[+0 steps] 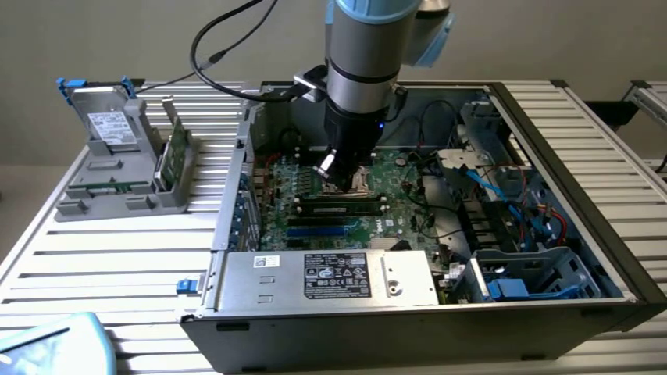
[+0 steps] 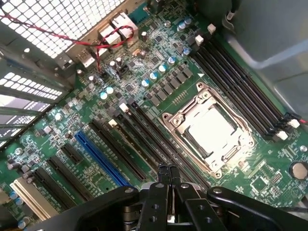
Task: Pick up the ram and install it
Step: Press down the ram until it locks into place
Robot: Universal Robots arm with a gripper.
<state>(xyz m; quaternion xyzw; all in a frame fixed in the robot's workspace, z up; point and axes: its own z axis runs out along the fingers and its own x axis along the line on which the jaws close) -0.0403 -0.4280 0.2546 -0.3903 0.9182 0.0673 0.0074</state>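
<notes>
1. At the upper left of the exterior view, a grey holder (image 1: 105, 183) stands on the slatted table (image 1: 94, 258). It carries a grey drive with a white sticker (image 1: 109, 125), and a light green circuit card (image 1: 175, 152) stands upright at its right end.
2. To the right of it, the open computer case (image 1: 417, 336) lies on the table. A silver power supply (image 1: 333, 277) sits along the case's lower edge, and the green motherboard (image 1: 401, 187) lies behind it.
3. At centre frame the arm reaches down into the case, with the gripper (image 1: 336, 181) low over the board beside the processor socket.
4. The ram (image 1: 339, 209) is a long dark stick lying along the memory slots, directly below the gripper in the picture (whether it is fully seated cannot be told).
5. In the wrist view the gripper (image 2: 168, 174) has its fingers pressed together with nothing between them. The tips are right over the long black slots (image 2: 144, 130), beside the metal socket (image 2: 209, 130).
6. At the right of the exterior view, blue cables (image 1: 501, 183) run inside the case.
</notes>
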